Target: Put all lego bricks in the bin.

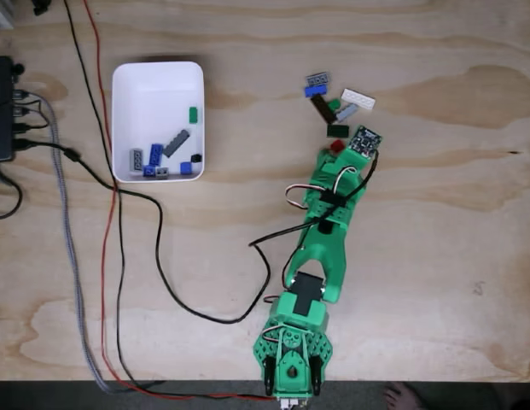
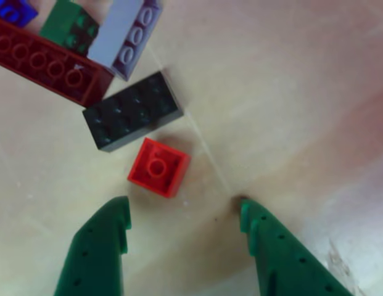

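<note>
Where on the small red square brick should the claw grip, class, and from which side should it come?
Grip the small red square brick across two opposite flat side walls, coming down from above. It lies flat, stud down, rotated diagonally in the other view, so the claw, open just below it, probably needs a wrist turn. One wall sits close to the black brick; the other pair looks freer.
</note>
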`<state>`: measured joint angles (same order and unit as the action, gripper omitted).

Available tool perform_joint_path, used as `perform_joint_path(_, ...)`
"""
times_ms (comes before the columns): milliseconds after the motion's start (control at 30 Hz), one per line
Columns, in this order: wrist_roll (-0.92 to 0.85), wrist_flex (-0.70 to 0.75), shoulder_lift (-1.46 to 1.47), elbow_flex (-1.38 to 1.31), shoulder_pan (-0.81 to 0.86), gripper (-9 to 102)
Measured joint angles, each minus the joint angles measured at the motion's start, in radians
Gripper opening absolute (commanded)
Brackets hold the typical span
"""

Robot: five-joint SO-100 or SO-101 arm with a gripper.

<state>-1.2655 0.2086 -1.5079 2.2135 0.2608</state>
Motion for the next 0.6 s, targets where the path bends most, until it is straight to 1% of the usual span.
perform_joint_path(300, -0.021, 0.0, 0.061, -0.075, -0.041, 0)
perform_joint_path(467, -0.018, 0.0, 0.061, -0.08, -0.046, 0)
perform_joint_path(500, -0.015, 0.0, 0.061, -0.08, -0.046, 3)
perform_joint_path(533, -0.014, 0.006, 0.061, -0.08, -0.046, 9)
perform_joint_path(600, -0.011, 0.031, 0.048, -0.08, -0.046, 10)
